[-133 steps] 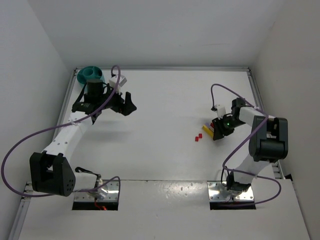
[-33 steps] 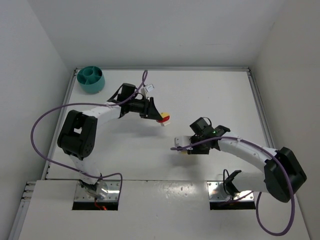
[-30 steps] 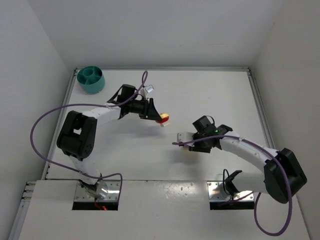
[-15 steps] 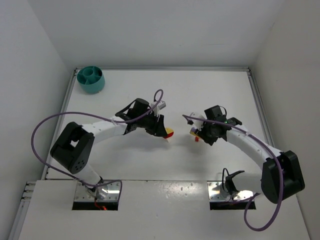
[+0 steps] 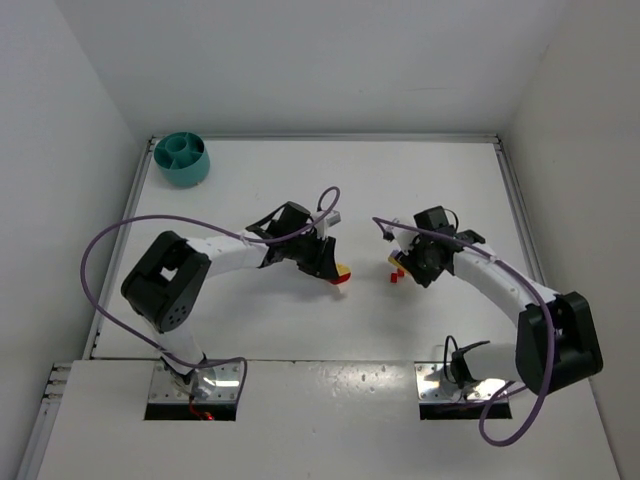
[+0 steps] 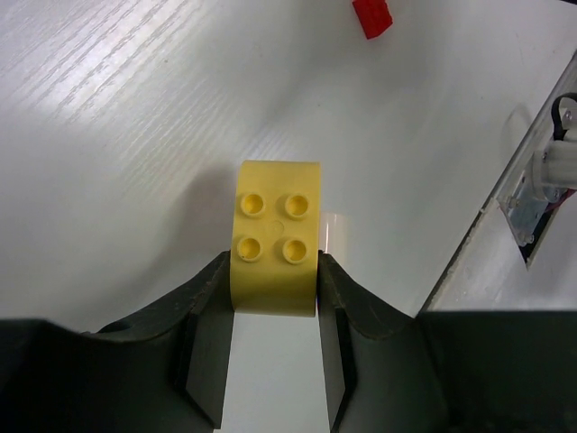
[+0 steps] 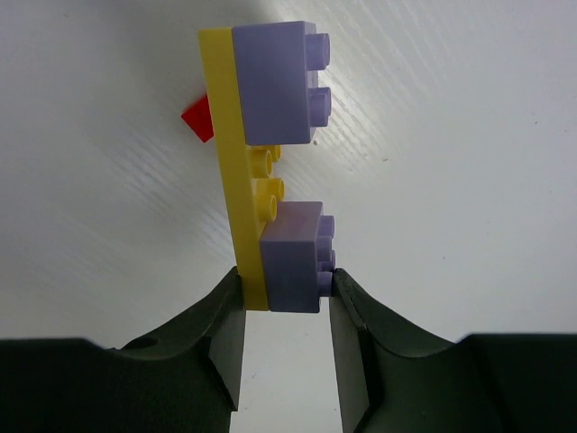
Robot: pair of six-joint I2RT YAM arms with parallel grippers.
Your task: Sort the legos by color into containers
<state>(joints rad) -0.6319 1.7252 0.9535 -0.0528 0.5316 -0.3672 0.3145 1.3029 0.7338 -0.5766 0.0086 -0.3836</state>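
My left gripper (image 6: 275,287) is shut on a yellow lego (image 6: 277,236) with four studs, holding it above the table. From above, that lego (image 5: 341,271) shows yellow with red at its lower side, at the tip of the left gripper (image 5: 333,267). My right gripper (image 7: 285,287) is shut on a stack, a yellow plate (image 7: 229,171) carrying two purple legos (image 7: 275,83), gripped at the lower purple one. A loose red lego (image 7: 197,120) lies on the table behind the stack and just below the right gripper (image 5: 404,264). The teal bowl (image 5: 182,158) with its containers stands at the far left corner.
The loose red lego (image 6: 372,16) also lies ahead of my left gripper. Both grippers hang near the table's middle, facing each other. Purple cables loop over both arms. A metal base plate (image 6: 541,180) sits at the near table edge.
My left gripper has carried the yellow lego right and toward the near side. My right gripper has turned its stack and lifted it a little, over the red lego. My left gripper has closed on its lego; the right grip stays the same.
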